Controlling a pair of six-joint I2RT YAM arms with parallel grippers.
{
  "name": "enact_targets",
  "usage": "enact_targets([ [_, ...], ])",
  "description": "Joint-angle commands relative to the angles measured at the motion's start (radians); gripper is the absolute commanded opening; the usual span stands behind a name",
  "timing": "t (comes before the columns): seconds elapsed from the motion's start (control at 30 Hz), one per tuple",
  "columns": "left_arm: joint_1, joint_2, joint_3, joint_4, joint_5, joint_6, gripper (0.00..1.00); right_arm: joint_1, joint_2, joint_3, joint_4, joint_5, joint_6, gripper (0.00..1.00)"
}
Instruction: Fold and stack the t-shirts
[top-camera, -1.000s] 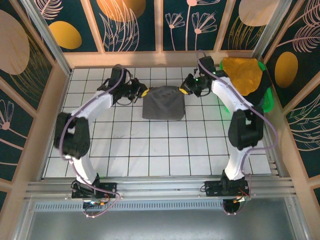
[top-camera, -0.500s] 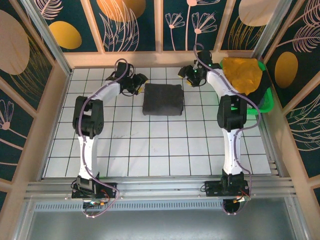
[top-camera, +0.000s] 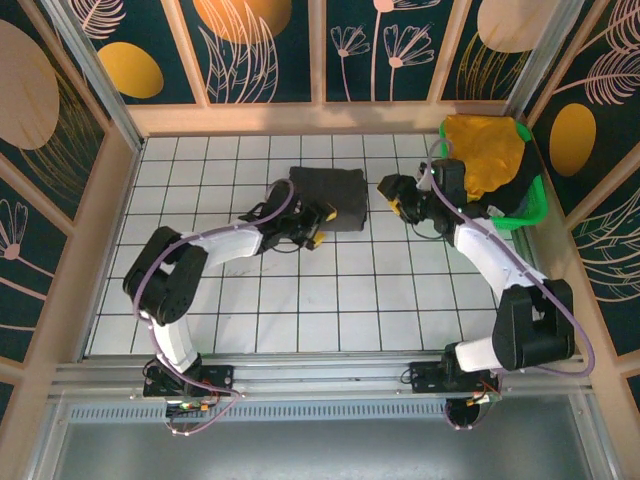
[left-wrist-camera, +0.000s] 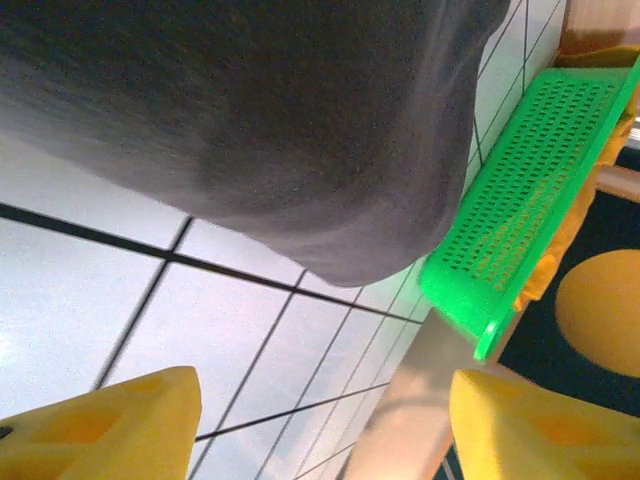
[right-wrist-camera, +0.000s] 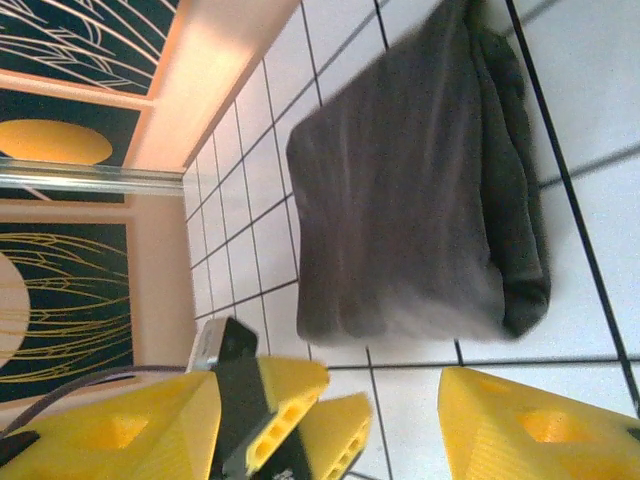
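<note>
Hovering empty, your left tool and right tool both stand partly open, one on either side of the folded black shirt lying on the bench. That shirt looks done. The yellow shirt, to its right in the green basket, is not yet folded or stacked.

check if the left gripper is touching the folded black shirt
Apart. Left wrist view: bare tile lies between the open left gripper and the folded black shirt.
</note>
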Motion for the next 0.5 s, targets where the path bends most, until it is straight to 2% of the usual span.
enact_targets([
  [0.0,-0.03,0.1,0.067,0.153,-0.04,-0.193,0.68,0.004,-0.044,-0.045,0.08,-0.03,0.069,0.6],
  [0.33,-0.067,0.309,0.223,0.049,-0.1,-0.295,0.66,-0.042,-0.072,-0.005,0.012,-0.039,0.025,0.6],
  [0.4,-0.067,0.344,0.251,0.056,-0.122,-0.298,0.6,-0.047,-0.069,-0.007,0.012,-0.046,0.025,0.6],
  [0.47,-0.066,0.374,0.265,0.085,-0.135,-0.31,0.46,-0.05,-0.065,-0.008,0.012,-0.052,0.027,0.6],
])
